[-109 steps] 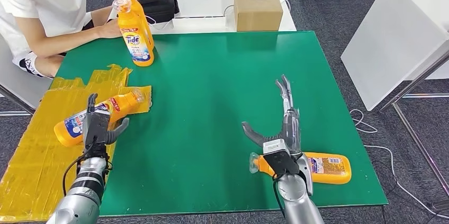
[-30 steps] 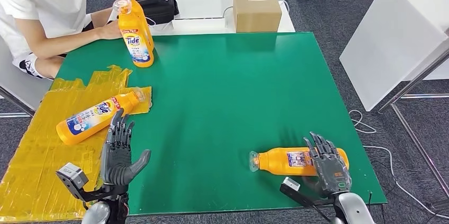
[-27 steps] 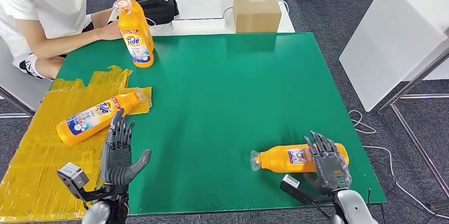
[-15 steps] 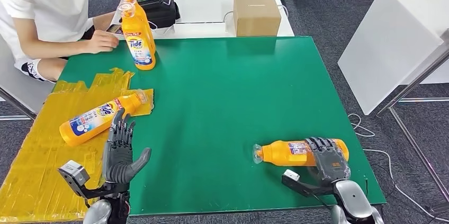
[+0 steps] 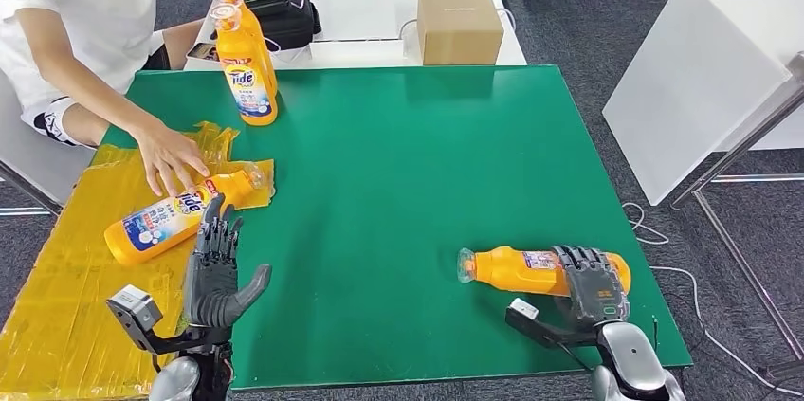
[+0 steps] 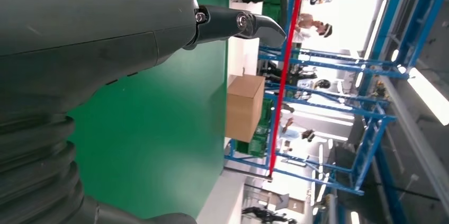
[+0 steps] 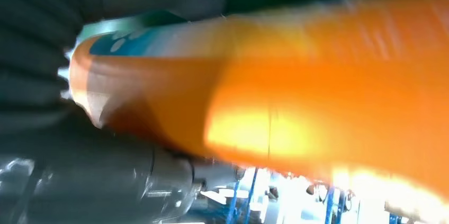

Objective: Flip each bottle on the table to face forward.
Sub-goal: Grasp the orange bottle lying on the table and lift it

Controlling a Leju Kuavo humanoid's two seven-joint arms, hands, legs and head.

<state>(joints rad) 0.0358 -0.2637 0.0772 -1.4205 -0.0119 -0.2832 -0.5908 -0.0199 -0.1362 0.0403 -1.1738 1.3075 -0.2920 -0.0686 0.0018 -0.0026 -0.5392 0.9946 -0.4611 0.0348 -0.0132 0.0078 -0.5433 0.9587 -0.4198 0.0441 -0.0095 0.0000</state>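
Near the table's front edge, right hand (image 5: pixel 595 285) clasps lying bottle (image 5: pixel 517 269).

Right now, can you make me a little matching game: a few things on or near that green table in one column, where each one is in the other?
Things:
1. cardboard box
2. right robot hand
3. person's hand
4. left robot hand

Places:
A. wrapped over a lying bottle near the table's front right
B. on the white table behind
C. open, upright, holding nothing
D. on the bottle lying on yellow sheeting

Pairs: 1-B, 2-A, 3-D, 4-C
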